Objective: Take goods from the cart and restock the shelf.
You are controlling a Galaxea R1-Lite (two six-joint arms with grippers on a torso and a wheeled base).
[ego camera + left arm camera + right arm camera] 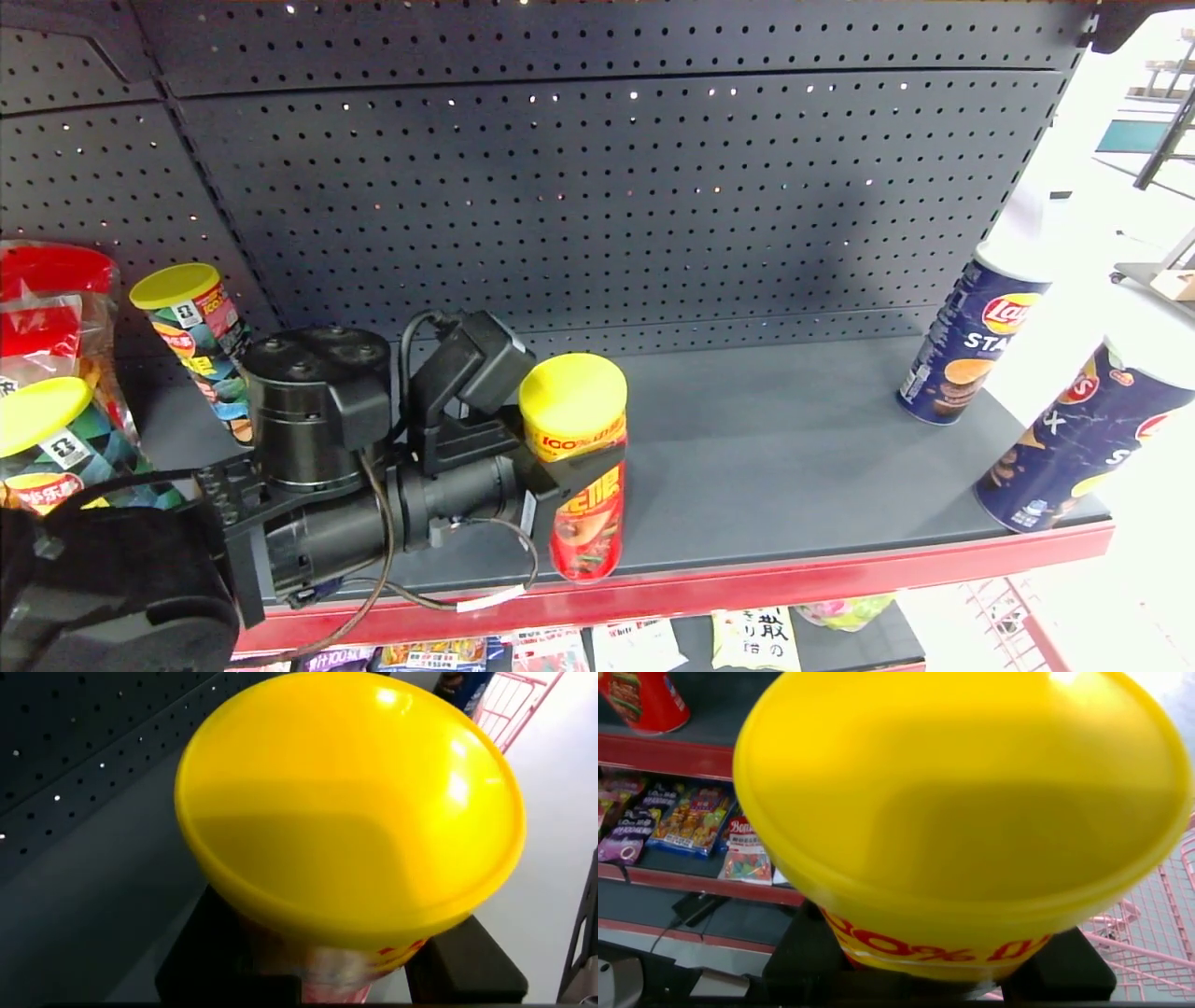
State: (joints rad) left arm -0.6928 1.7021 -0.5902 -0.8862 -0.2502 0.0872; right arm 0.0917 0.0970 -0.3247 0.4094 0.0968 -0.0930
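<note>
A red chip can with a yellow lid [583,467] stands upright on the grey shelf [794,448], close to its red front edge. My left gripper [577,478] is shut on this can from the left side. In the left wrist view the lid [350,803] looms large, with black fingers [201,957] on both sides of the can body. My right gripper [934,975] is shut on a second can with a yellow lid [962,793] and red print, held out in front of the shelving, below the red shelf edge [663,756].
Two multicoloured yellow-lidded cans [191,327] and a red-lidded pack [47,299] crowd the shelf's left end. Two blue cans [966,336] stand at the right end. The shelf's middle is bare. Snack bags [691,821] fill the lower shelf. A pink cart [1158,943] is nearby.
</note>
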